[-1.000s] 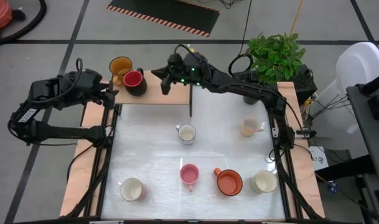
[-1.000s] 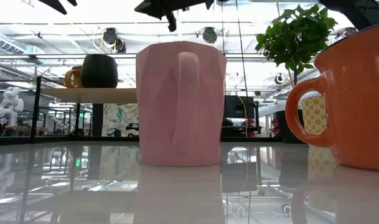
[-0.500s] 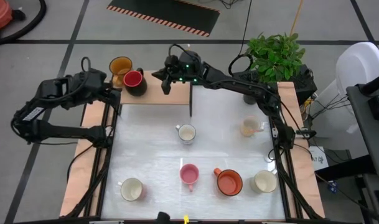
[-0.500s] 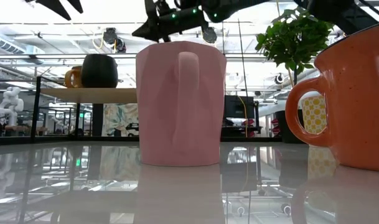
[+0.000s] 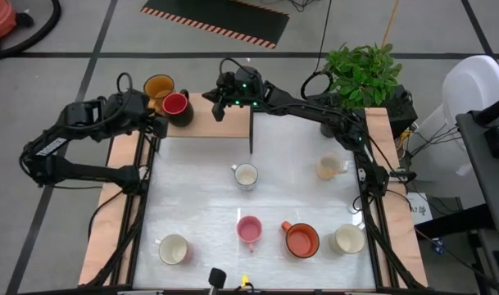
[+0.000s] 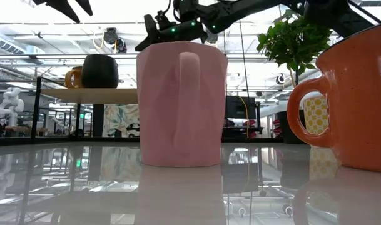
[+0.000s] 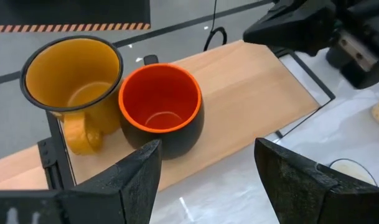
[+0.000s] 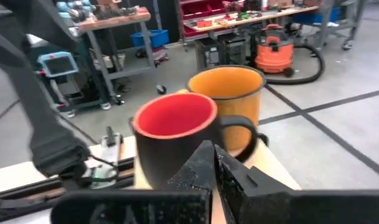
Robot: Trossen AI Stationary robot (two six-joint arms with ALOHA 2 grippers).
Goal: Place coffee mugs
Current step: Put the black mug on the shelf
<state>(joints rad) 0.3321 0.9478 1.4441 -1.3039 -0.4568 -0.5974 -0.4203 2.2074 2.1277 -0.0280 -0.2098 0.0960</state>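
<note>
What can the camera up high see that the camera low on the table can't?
Only the high view shows the white mugs: one mid-table, one front left, one front right, a pale one on the right. It also shows the red-inside mug has a red inside.

Only the low view shows the room behind.

Both show the pink mug, orange mug, yellow mug, plant, and both arms.

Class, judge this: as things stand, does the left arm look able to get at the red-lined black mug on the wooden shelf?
Probably yes. The left gripper is open and faces the mug with nothing between them. The yellow mug beside it crowds one side.
</note>
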